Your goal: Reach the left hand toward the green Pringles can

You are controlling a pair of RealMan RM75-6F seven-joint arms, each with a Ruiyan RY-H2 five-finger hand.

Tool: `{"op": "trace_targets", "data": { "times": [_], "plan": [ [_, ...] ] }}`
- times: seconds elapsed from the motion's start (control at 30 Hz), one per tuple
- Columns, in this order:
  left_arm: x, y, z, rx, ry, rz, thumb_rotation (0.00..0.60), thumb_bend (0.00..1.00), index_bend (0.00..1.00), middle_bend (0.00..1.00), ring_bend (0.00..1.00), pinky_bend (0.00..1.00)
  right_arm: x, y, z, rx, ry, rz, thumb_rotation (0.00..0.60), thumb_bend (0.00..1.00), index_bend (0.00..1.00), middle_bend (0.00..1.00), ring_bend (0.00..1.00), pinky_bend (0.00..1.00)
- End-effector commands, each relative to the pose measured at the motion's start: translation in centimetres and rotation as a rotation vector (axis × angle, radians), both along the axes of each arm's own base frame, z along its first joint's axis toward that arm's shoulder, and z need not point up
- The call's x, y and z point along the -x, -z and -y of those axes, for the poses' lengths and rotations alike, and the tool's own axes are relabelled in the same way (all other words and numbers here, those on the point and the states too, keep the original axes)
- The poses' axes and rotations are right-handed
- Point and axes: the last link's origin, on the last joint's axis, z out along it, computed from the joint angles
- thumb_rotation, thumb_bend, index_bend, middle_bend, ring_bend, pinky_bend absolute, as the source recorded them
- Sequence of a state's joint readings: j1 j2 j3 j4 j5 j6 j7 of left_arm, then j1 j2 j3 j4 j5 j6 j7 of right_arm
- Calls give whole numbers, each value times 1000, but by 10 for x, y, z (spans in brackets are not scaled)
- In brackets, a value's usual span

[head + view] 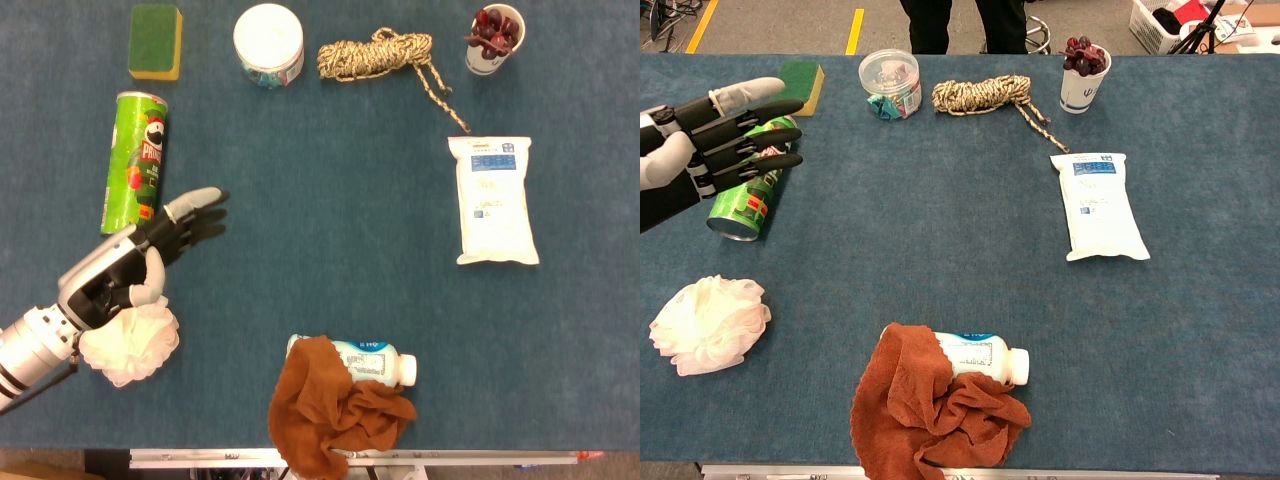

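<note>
**Reaching for the can: left hand, open, nothing held**

Lying on its side at the table's [300,200] far-left, the green Pringles can [135,160] is pointing its long axis away from the robot, bottom end nearest. The left hand [135,265] is hovering just right of and nearer than that end, fingers [760,135] extended and spread, gripping nothing; contact cannot be told. The can is lying to the hand's left and farther out. The right hand is showing in neither view. A white bath pouf [128,340] is sitting beneath the wrist.
</note>
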State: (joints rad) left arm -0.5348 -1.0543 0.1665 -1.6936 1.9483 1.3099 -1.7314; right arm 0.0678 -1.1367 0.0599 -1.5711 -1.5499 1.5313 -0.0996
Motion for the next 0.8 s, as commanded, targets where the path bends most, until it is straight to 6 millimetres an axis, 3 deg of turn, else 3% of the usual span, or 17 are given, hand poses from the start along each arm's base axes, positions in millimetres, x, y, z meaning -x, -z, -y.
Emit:
{"op": "trace_targets", "data": {
  "times": [0.03, 0.8],
  "plan": [
    [1, -2, 0, 38, 39, 9, 600, 1000, 35, 0, 38, 59, 0, 0, 0, 0, 0, 1, 600, 51, 308, 213, 199, 386],
    [7, -4, -1, 27, 25, -5, 600, 1000, 35, 0, 47, 88, 2, 3, 2, -15, 5, 7, 600, 50, 308, 213, 199, 386]
  ]
}}
